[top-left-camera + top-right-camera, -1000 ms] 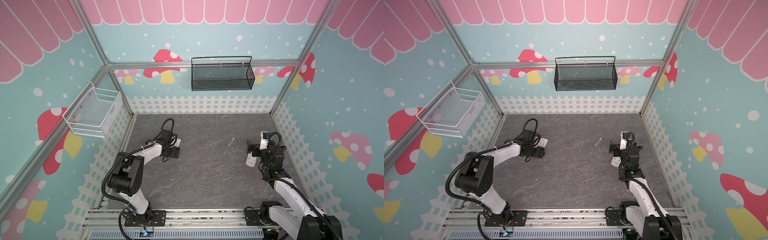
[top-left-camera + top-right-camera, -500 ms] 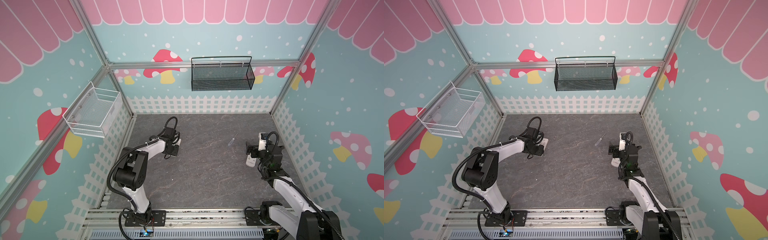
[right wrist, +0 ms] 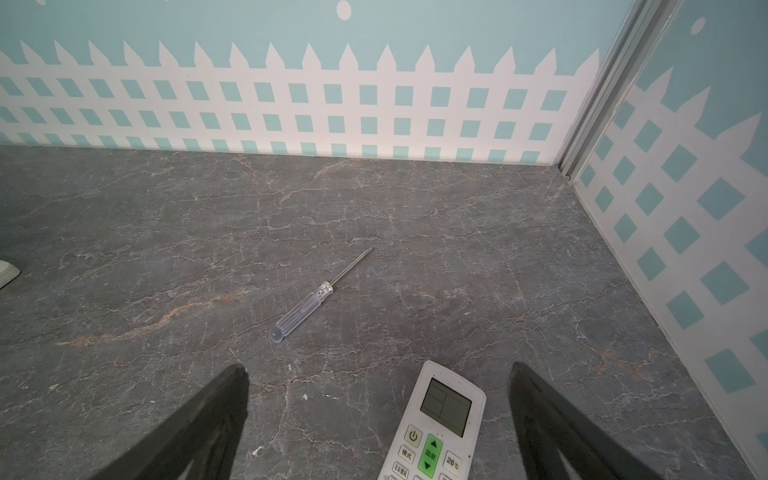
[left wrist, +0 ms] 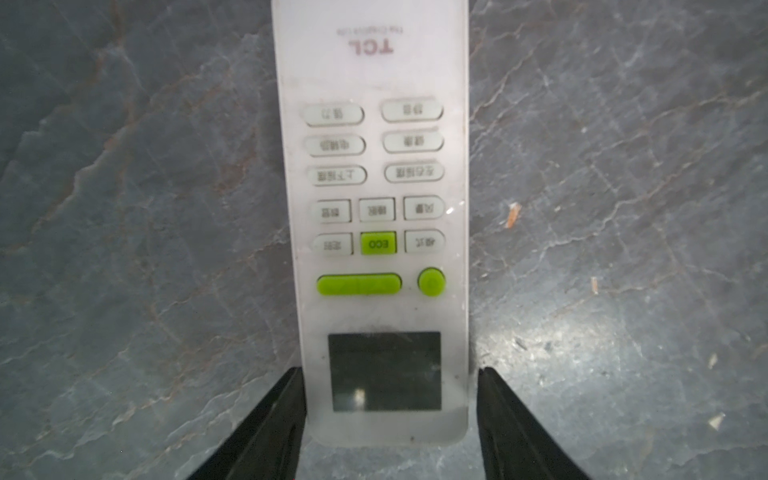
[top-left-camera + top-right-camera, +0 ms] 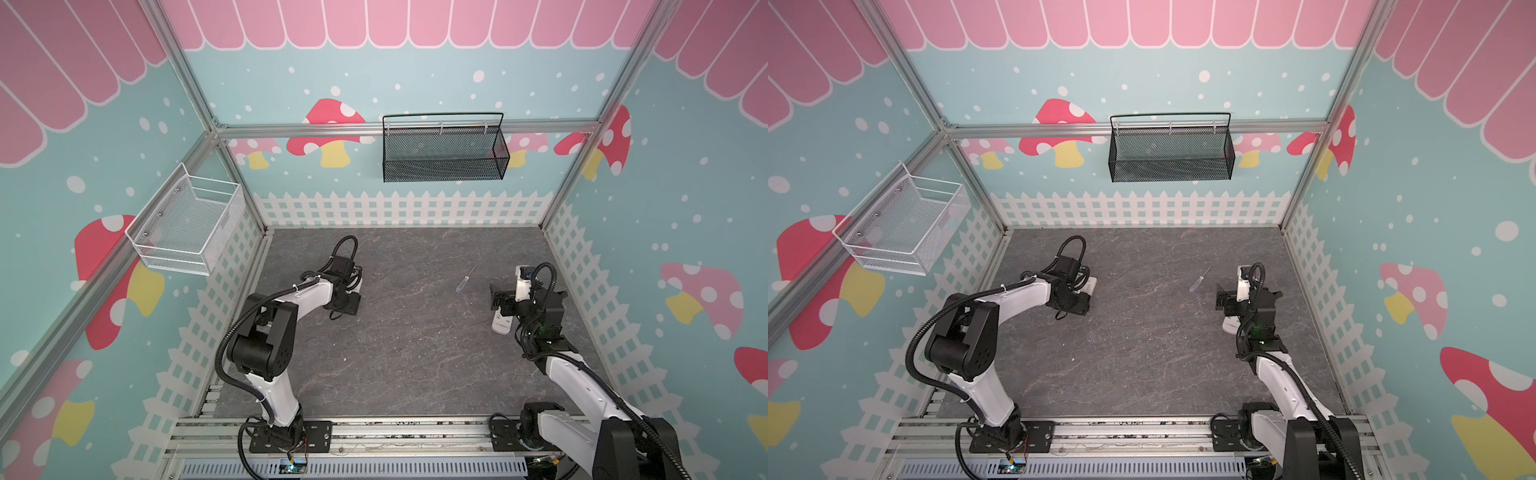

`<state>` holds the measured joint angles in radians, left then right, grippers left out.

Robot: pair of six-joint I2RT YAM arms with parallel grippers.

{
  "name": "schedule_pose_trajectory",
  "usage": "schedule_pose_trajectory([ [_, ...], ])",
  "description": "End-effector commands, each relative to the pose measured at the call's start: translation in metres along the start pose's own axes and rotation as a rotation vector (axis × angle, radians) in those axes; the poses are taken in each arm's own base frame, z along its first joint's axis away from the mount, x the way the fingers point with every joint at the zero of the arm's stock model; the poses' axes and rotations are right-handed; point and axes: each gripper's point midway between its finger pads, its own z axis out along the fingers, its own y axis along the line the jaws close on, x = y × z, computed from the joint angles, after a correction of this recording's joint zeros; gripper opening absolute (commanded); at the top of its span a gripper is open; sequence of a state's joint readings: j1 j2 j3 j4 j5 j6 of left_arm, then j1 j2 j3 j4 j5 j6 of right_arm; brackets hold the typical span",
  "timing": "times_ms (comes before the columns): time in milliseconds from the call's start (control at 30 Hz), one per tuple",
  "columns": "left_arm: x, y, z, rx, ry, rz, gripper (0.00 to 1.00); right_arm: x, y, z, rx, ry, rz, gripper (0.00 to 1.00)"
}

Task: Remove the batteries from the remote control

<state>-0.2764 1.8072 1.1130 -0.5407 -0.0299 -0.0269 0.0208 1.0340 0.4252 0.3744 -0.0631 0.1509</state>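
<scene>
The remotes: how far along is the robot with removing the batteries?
Nothing looks done: no batteries in sight, both remotes lie buttons-up. In hand: the left gripper straddles the screen end of the TCL remote; the right gripper hangs open over the other remote. Remaining: flipping, opening, unloading.

The surface [image 3: 374, 208] looks like matt grey stone with pale veins. The remote [image 4: 374, 62] is smooth white plastic with rubbery green buttons and a glossy dark screen. The screwdriver [image 3: 305, 309] has a clear glossy plastic handle and bare metal shaft. The black basket [image 5: 442, 153] and white basket [image 5: 187, 224] are metal mesh
</scene>
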Motion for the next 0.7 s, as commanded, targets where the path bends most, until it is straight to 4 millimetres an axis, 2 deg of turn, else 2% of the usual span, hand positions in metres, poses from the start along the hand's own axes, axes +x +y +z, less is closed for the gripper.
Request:
schedule_pose_trajectory([
  [0,0.008,-0.004,0.005,0.02,0.038,-0.023,0.62,-0.004,0.003,0.002,-0.018,-0.001,-0.009,0.98],
  [167,0.005,-0.005,0.01,0.017,0.054,-0.015,0.54,-0.001,0.004,0.0,-0.019,-0.008,-0.004,0.98],
  [333,0.005,-0.003,0.011,0.005,0.058,-0.017,0.51,-0.005,0.004,-0.003,-0.019,-0.023,-0.008,0.98],
  [400,0.003,-0.003,0.009,0.005,0.046,-0.017,0.55,-0.007,0.005,-0.002,-0.026,-0.03,-0.008,0.98],
  [433,0.001,-0.003,0.005,0.003,0.036,-0.013,0.6,-0.009,0.007,-0.003,-0.036,-0.034,-0.009,0.98],
  [500,-0.005,-0.005,-0.006,0.0,0.002,0.014,0.63,-0.014,0.01,-0.005,-0.054,-0.044,-0.017,0.97],
  [667,-0.021,-0.028,-0.039,0.047,-0.097,0.096,0.62,-0.036,0.022,-0.018,-0.112,-0.149,-0.062,0.97],
])
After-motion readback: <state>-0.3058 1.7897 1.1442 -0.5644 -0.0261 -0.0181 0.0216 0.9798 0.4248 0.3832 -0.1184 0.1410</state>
